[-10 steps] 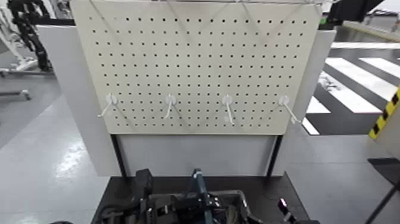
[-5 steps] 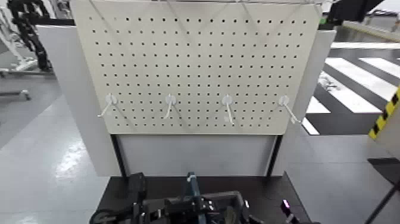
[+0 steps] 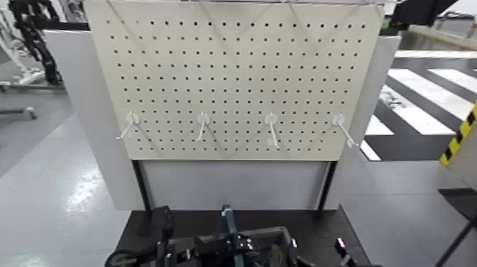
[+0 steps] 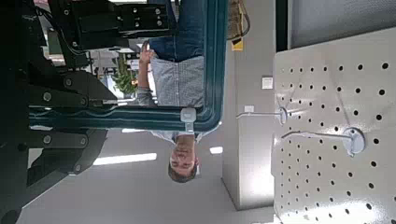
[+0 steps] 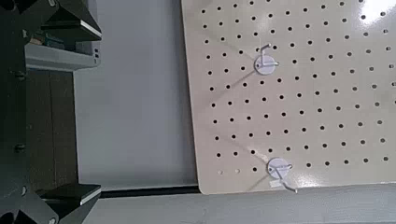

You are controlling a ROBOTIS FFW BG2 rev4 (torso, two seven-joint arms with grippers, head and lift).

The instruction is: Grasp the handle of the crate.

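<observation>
The narrow dark blue-grey upright handle (image 3: 227,221) with its rounded top stands above the rim of the dark grey rectangular plastic crate (image 3: 273,236), which sits on the dark counter (image 3: 319,224) at the bottom of my head view. My left end effector (image 3: 162,231) is just beside the handle, on its left; from my left wrist the teal bar (image 4: 217,65) of the handle runs close across my black fingers (image 4: 56,154), and they are closed. I judge I am past the approach-to-grasp step. My right end effector (image 3: 341,248) waits well apart to the right, open. Beyond stands the cream pegboard (image 3: 234,78) with white hooks (image 3: 204,124).
</observation>
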